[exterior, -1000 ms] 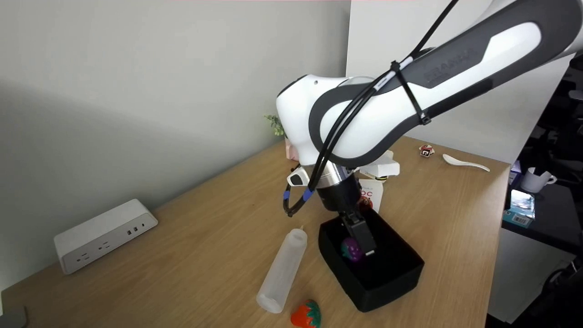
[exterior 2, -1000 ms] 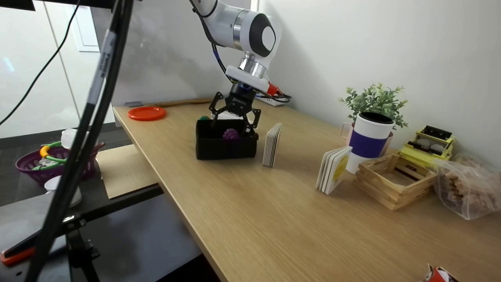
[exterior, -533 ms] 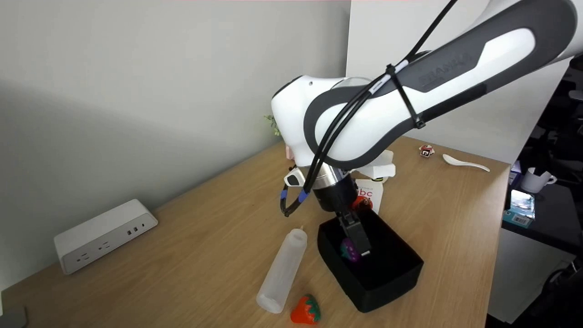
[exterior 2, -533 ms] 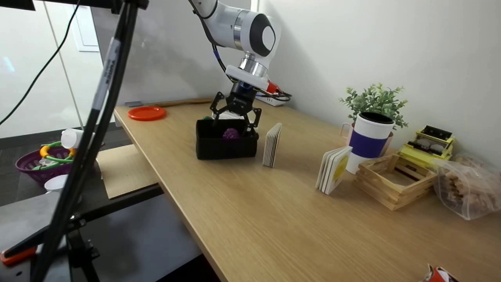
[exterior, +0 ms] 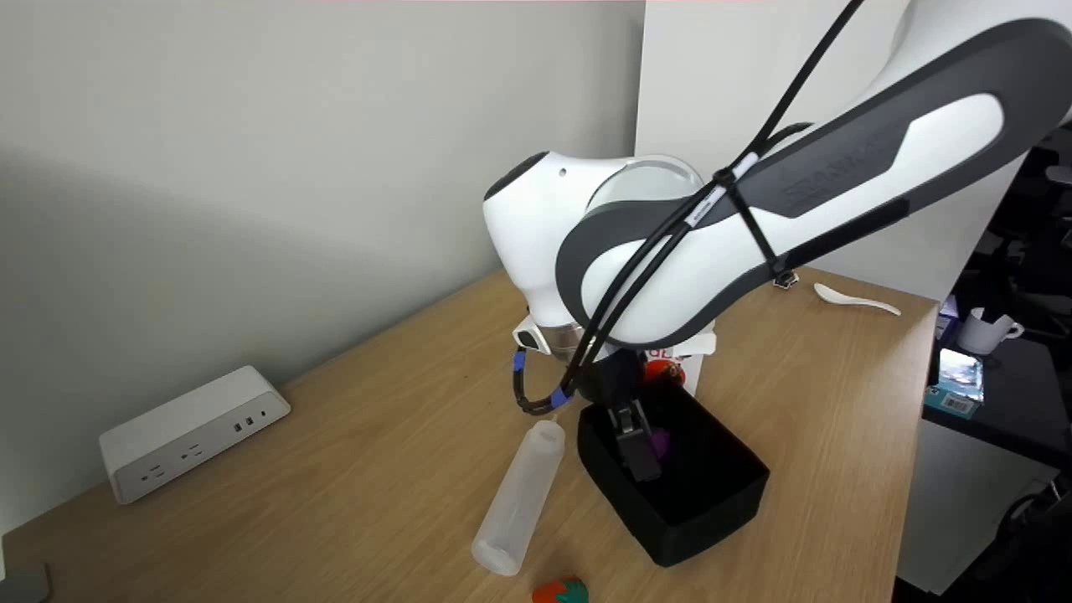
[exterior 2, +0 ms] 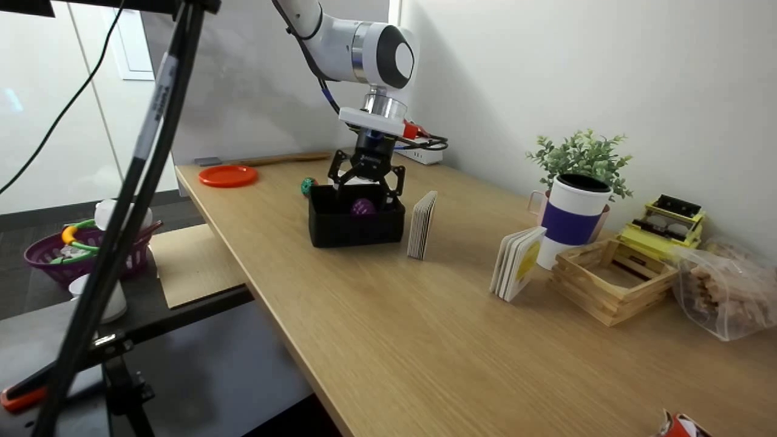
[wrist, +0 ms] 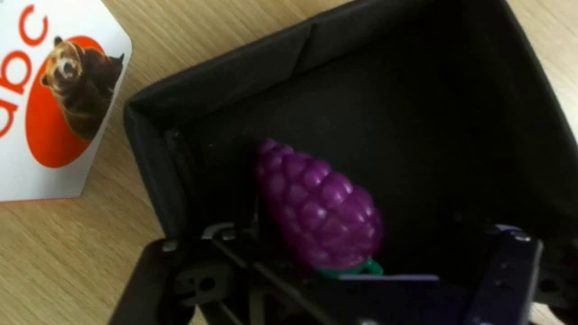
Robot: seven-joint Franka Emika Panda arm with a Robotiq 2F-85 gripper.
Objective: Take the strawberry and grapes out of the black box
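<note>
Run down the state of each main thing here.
Black box, upright, open-topped.
Gripper, open, reaching into the box.
Grapes, lying in the box, not gripped.
Strawberry, out, on the table.
Clear cylinder, lying on its side.
Both board books, standing.
White-and-purple cup, upright.
Wooden crate, open-topped.
Orange plate, lying flat.

The gripper (exterior 2: 363, 195) points downward, fingers (exterior: 638, 456) parted with a wide gap between them; tips hard to make out in the wrist view. Stacked above it, in order: flat white mount (exterior 2: 370, 121), silver collar (exterior 2: 385, 105), rounded wrist housing (exterior: 528, 243). The forearm (exterior: 837, 184) slants upward, away from the gripper.
</note>
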